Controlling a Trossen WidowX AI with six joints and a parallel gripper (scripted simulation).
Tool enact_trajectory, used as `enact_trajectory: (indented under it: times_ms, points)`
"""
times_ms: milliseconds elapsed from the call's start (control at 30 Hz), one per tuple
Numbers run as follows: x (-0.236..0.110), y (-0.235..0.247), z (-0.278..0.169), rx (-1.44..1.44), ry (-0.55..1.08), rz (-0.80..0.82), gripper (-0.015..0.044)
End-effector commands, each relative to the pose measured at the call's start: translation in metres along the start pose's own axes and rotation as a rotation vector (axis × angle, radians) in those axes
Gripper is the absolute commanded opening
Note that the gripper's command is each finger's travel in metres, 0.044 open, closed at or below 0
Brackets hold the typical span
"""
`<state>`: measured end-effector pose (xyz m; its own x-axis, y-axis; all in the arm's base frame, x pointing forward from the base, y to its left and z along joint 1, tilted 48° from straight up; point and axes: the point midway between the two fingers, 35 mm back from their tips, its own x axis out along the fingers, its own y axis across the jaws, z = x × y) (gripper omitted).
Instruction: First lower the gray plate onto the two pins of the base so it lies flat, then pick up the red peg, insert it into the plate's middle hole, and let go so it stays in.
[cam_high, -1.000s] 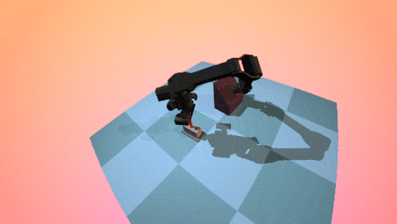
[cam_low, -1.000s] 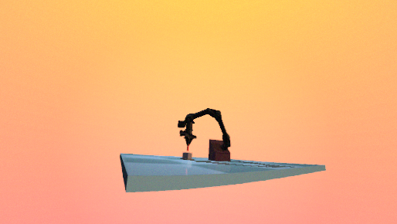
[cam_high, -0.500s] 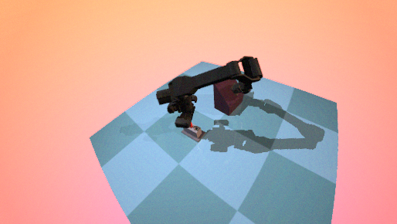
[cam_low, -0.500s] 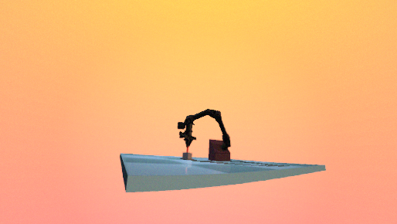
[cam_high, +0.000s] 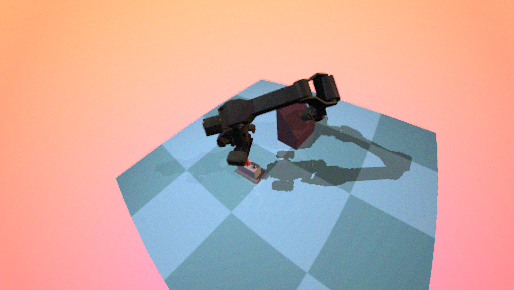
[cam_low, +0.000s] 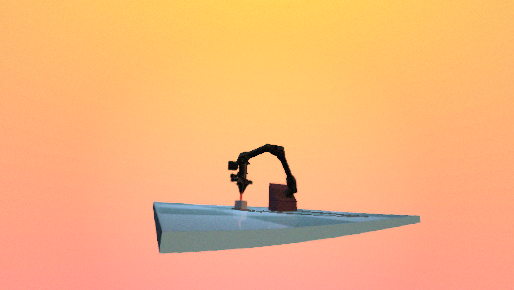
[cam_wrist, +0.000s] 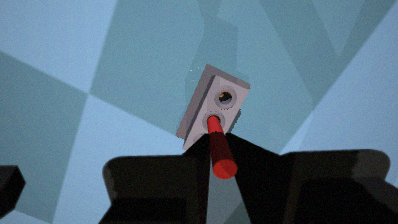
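Note:
My gripper (cam_wrist: 217, 138) (cam_low: 241, 192) is shut on the upright red peg (cam_wrist: 225, 169) (cam_high: 248, 162) (cam_low: 241, 196). The peg's lower end is at the middle hole of the gray plate (cam_wrist: 231, 111) (cam_high: 253, 169); how far it reaches into the hole, if at all, cannot be told. The plate lies on the base (cam_wrist: 192, 113) and looks flat. One end hole shows dark inside beyond the peg; the other end of the plate is mostly hidden by the fingers. The pins cannot be made out clearly.
A dark red block (cam_high: 295, 127) (cam_low: 282, 197) stands beside the foot of the arm, to the right of the plate in the top and exterior views. The arm arches over from it. The arm's shadow falls across the checkered floor (cam_high: 270, 220) to the right of the base.

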<state>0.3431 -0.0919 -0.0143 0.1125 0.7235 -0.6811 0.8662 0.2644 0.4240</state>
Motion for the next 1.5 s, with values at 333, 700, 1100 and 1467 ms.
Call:
enact_trajectory:
  times_ms: [333,700,1100,1467]
  points:
    - [0.0012,-0.0005,0.0,-0.002,0.0,-0.001,0.0]
    - [0.0012,-0.0005,0.0,-0.002,0.0,-0.001,0.015]
    - [-0.0027,-0.0012,-0.0007,0.008,0.003,0.005,0.015]
    - [-0.0068,-0.0042,-0.0016,0.009,0.003,0.005,0.015]
